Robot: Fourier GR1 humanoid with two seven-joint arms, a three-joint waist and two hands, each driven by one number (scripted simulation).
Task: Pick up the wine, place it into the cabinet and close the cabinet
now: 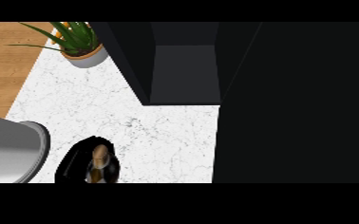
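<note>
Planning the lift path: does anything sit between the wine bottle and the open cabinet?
Nothing visible does. Bare marble counter lies between the wine bottle and the open cabinet; the potted plant stands off left.

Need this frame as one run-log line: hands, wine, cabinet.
left hand: shut on wine bottle, low over counter | right hand: not in view | cabinet: open, nothing visible inside
</note>
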